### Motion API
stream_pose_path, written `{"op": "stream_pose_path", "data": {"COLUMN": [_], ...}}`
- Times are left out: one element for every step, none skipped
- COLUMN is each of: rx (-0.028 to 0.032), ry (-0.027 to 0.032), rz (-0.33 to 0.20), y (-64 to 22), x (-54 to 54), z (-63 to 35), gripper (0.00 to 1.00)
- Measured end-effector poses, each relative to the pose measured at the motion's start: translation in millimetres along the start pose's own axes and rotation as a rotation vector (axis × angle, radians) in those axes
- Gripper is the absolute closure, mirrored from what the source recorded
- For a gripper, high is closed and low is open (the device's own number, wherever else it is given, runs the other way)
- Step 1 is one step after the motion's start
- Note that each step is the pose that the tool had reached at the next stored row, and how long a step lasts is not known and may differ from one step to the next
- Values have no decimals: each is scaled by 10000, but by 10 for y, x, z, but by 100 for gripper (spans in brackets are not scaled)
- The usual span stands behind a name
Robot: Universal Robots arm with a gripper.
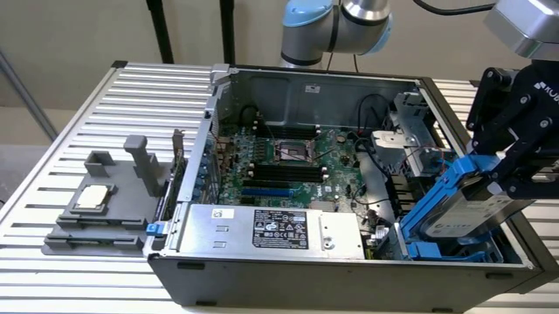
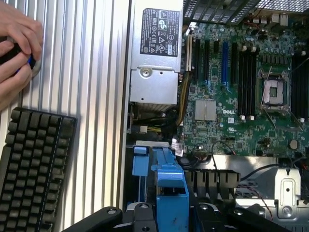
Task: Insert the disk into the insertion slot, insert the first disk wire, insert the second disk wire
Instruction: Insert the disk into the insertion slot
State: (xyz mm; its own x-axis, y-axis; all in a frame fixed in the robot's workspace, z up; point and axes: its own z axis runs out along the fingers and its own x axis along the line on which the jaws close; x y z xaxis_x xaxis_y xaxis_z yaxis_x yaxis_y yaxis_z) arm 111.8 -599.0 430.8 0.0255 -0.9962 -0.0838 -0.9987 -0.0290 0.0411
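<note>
Ribbed metal bench carries an open computer case, where the claw pinches the disk, tilted over the insertion slot; judged risk: that tilt could jam its blue frame against the slot's rail or snag nearby cables.

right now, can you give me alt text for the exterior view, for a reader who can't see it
A black pincer holds the blue-framed disk tilted over the insertion slot, at the exterior view's right of an open computer case. Inside lie a motherboard and a silver power supply; a grey fixture sits on the slatted table at that view's left.
</note>
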Motion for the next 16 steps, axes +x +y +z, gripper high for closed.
{"op": "stream_pose_path", "data": {"rx": [-1, -1, -2, -3, -4, -5, -6, -7, -8, -9, -9, -10, -10, -10, -11, -11], "ry": [1, 1, 1, 2, 2, 3, 1, 4, 7, 6, 6, 6, 5, 5, 4, 5], "rz": [-9, -18, -27, -36, -46, -56, -66, -75, -85, -96, -105, -112, -119, -123, -125, -126], "y": [0, 1, 1, 1, 1, 1, 1, 2, 2, 2, 2, 2, 2, 2, 2, 2], "x": [0, 1, 2, 2, 2, 3, 3, 3, 4, 4, 4, 4, 4, 4, 4, 4], "z": [6, 12, 18, 23, 28, 32, 37, 40, 42, 44, 44, 45, 46, 46, 46, 46], "gripper": [68, 68, 68, 68, 68, 68, 68, 66, 66, 59, 59, 59, 59, 59, 59, 59]}}
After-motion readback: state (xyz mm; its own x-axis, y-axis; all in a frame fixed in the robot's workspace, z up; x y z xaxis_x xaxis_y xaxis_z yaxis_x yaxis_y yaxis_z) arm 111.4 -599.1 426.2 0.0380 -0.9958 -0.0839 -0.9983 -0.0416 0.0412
